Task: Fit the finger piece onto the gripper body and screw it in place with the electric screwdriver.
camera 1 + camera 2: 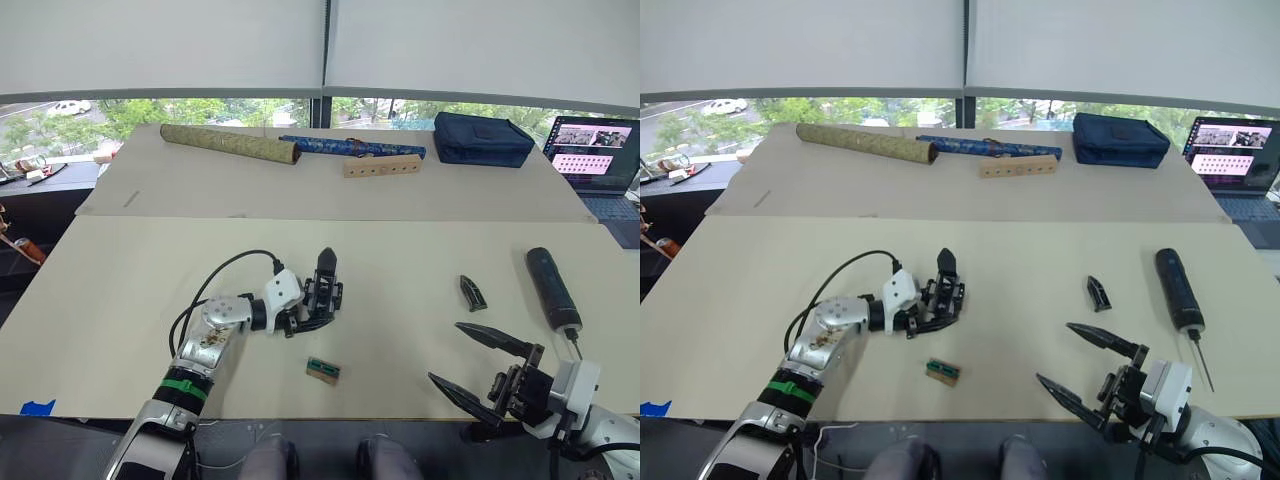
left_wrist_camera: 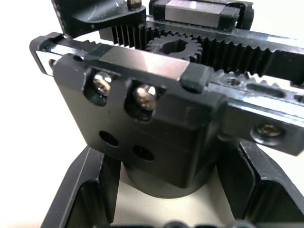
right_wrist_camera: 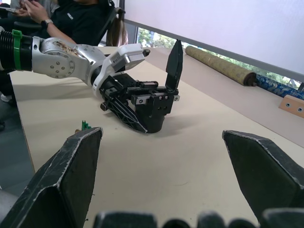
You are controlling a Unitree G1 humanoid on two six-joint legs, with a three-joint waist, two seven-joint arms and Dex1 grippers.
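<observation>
The left gripper (image 1: 312, 305) is releasing the gripper body (image 3: 151, 107), jaws opening around its lower cylindrical part, and is leaving it standing on the table (image 1: 120, 290) near the centre. One fitted black finger is pointing upward from the body. The right gripper (image 1: 485, 368) is hovering at the near right edge of the table, jaws spread wide and holding nothing. The finger piece (image 1: 472, 293) is lying loose on the table, well apart from the gripper body and just left of the electric screwdriver (image 1: 553, 289), which is lying flat with its bit pointing toward the near edge. A small green component (image 1: 323, 370) is sitting near the gripper body.
</observation>
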